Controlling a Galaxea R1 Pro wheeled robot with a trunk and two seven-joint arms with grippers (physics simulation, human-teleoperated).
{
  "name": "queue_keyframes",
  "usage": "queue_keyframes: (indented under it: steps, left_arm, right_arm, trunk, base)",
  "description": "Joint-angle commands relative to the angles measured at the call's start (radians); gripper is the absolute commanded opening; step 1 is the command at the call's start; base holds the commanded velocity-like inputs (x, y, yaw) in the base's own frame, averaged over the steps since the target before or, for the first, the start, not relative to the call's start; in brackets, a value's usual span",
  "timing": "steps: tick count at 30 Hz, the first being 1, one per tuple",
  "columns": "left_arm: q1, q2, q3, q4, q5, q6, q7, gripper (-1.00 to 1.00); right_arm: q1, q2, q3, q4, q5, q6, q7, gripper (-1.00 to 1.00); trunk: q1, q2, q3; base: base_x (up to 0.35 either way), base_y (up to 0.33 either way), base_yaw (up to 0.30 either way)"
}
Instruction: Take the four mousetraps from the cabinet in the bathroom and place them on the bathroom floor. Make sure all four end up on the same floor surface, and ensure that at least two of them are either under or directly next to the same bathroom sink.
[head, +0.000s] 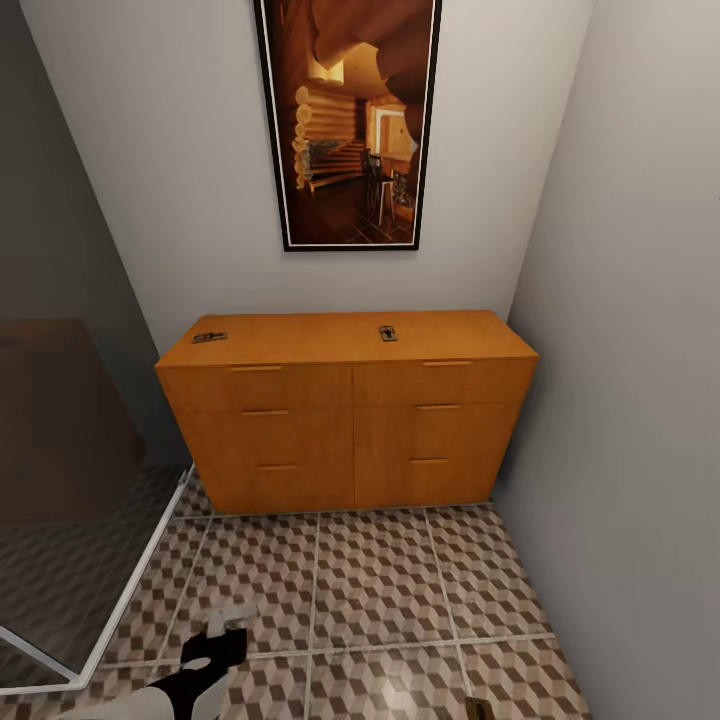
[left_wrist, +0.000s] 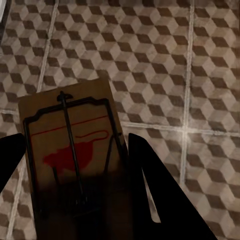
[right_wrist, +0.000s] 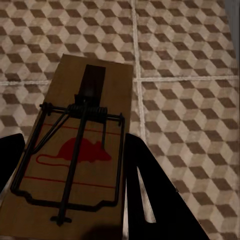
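Wooden mousetraps (left_wrist: 70, 150) (right_wrist: 75, 155), each gripper (left_wrist: 75, 200) (right_wrist: 70, 200) clamped, floorward

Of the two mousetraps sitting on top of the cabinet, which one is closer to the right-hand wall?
The mousetrap near the middle of the cabinet top, below the painting. The other mousetrap lies by the cabinet's left end, farther from that wall.

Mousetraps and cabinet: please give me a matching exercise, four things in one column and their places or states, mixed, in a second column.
Things:
1. left gripper
2. left mousetrap on cabinet
3. right mousetrap on cabinet
4. cabinet

Places or states:
A. near the top's left end
B. stands on the tiled floor, below the picture
C. holds a mousetrap above the tiles
D. on the top, right of the middle

Pairs: 1-C, 2-A, 3-D, 4-B
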Motion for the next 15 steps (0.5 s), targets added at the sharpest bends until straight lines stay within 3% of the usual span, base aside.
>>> queue_keyframes:
  steps: [1,10,15]
  left_arm:
    - [0.021,0.003,-0.006,0.014,0.004,-0.049,-0.006,-1.00]
    - [0.177,0.016,-0.007,0.031,-0.015,-0.354,-0.015,-1.00]
    - [0.236,0.014,-0.008,0.033,-0.082,-0.444,-0.016,-1.00]
  right_arm:
    - [-0.001,-0.002,0.002,-0.012,0.002,0.011,-0.007,-1.00]
    - [-0.005,-0.019,0.002,-0.082,0.002,0.044,-0.008,-1.00]
    - [-0.005,-0.029,0.002,-0.089,0.000,0.042,-0.006,-1.00]
  trunk:
    - [0.000,0.000,-0.001]
    - [0.000,0.000,-0.001]
    - [0.000,0.000,-0.001]
  base:
    - [0.000,0.000,0.000]
    - [0.000,0.000,0.000]
    - [0.000,0.000,0.000]
